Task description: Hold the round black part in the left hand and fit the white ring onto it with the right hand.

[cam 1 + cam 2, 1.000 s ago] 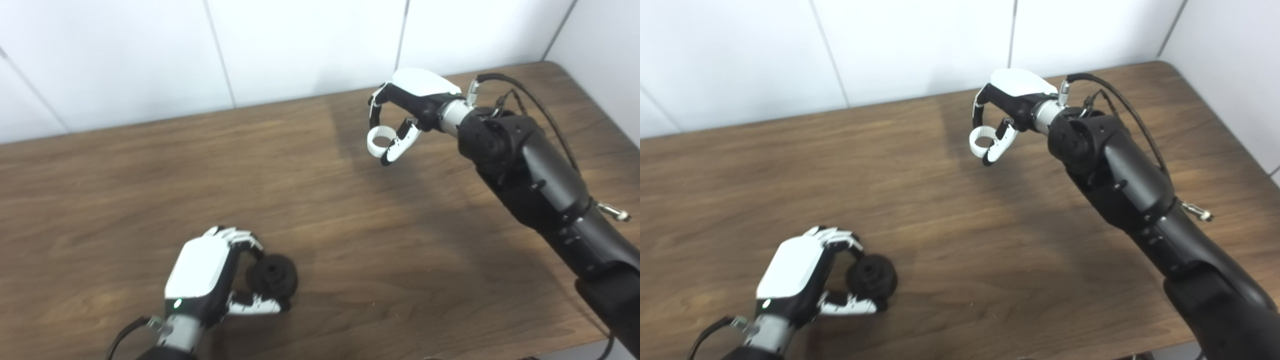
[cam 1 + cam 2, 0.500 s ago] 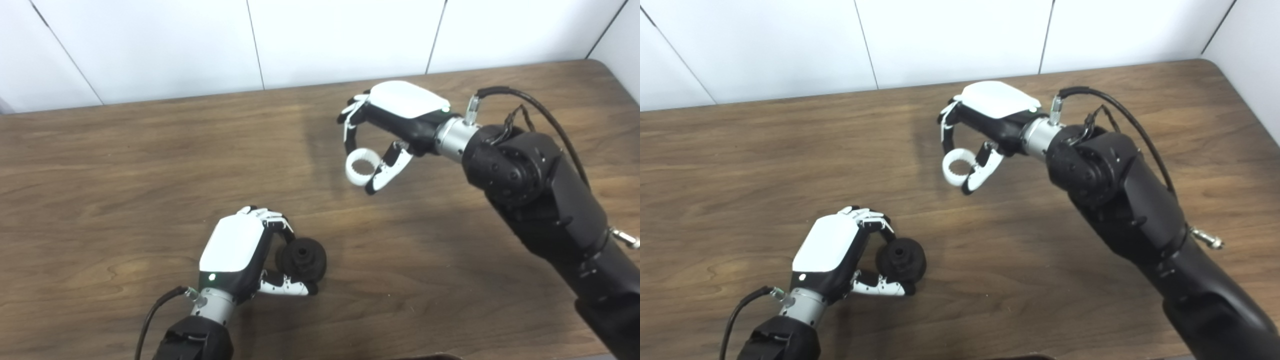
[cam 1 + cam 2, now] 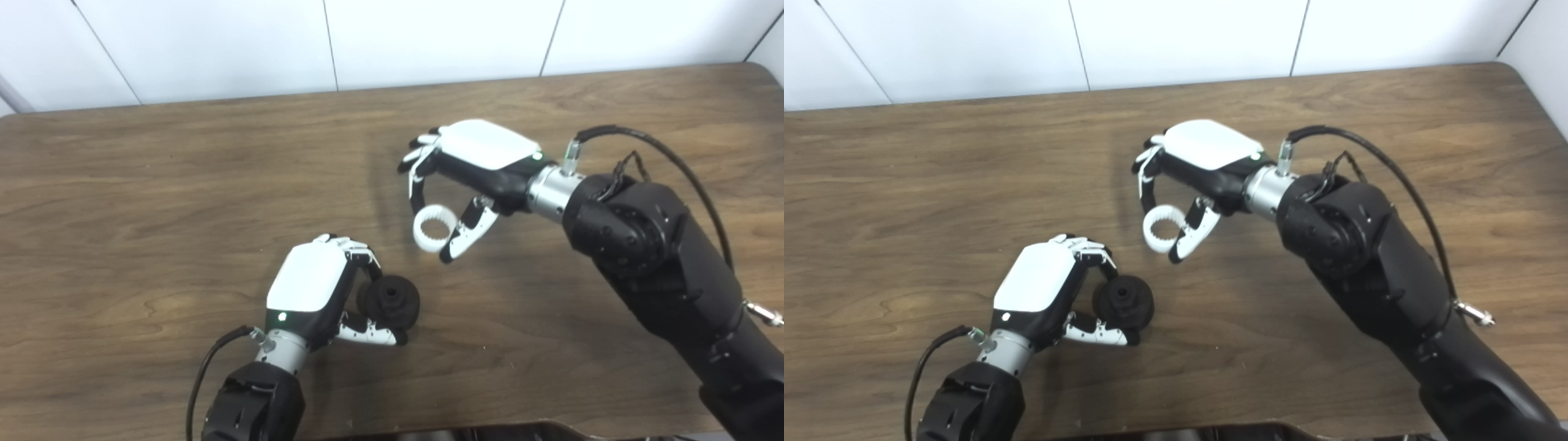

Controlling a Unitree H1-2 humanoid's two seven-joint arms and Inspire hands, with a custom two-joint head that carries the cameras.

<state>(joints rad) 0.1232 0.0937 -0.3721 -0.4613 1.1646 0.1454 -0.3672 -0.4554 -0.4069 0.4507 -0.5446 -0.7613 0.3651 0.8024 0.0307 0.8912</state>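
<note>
The right hand (image 3: 471, 177), clamped on the white ring (image 3: 434, 228), has come nearer the round black part (image 3: 392, 301), which the left hand (image 3: 318, 297) grips above the table (image 3: 153, 184).

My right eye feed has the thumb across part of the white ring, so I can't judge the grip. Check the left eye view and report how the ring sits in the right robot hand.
Observer: There the white ring shows as a nearly whole loop, toothed inside, pinched at its rim between the fingers and thumb of the right robot hand.
Operator: Good. Now report where the table ends on the left.
Observer: The table has a rounded far-left corner that your view cuts off. It lies well left of the left robot hand, which holds the round black part.
</note>
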